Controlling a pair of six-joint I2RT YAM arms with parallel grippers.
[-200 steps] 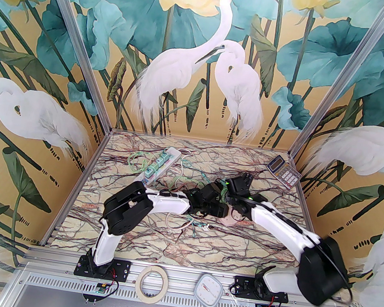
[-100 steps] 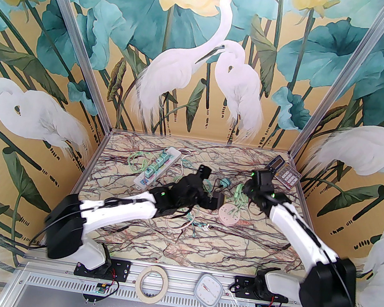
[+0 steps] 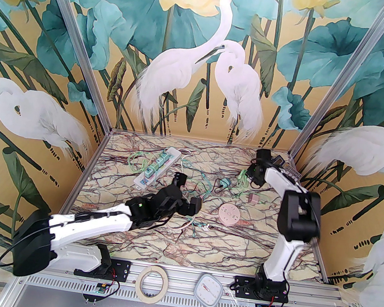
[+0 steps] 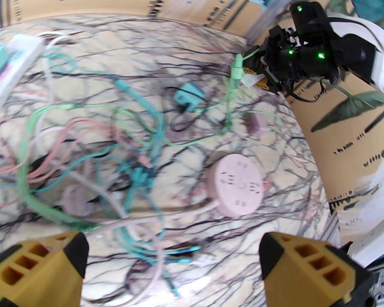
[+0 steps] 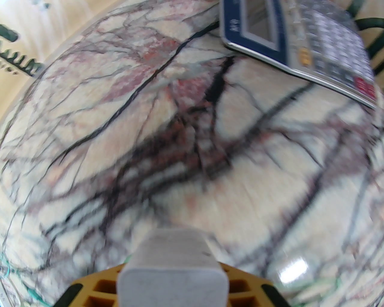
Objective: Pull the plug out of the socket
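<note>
The round pink socket point(image 3: 228, 214) lies flat on the marble table with its top face bare, also seen in the left wrist view as socket point(image 4: 238, 187). My right gripper point(image 3: 252, 172) hangs near the back right corner, shut on a white plug point(image 5: 174, 254) that trails a light green cable point(image 4: 231, 90). The left wrist view shows that plug point(image 4: 250, 80) held above the table, well apart from the socket. My left gripper point(image 3: 186, 192) hovers left of the socket, its yellow fingers point(image 4: 75, 248) spread wide with nothing between them.
A tangle of green, teal and pink cables point(image 3: 194, 185) covers the table's middle. A white power strip point(image 3: 157, 166) lies at the back left. A teal adapter point(image 3: 224, 183) and a small pink adapter point(image 3: 253, 198) lie behind the socket. A calculator point(image 5: 300, 45) sits by the right gripper.
Both grippers were together over the socket. The right gripper has swung to the back right with the plug and green cable. The left gripper has opened and pulled back to the left.
</note>
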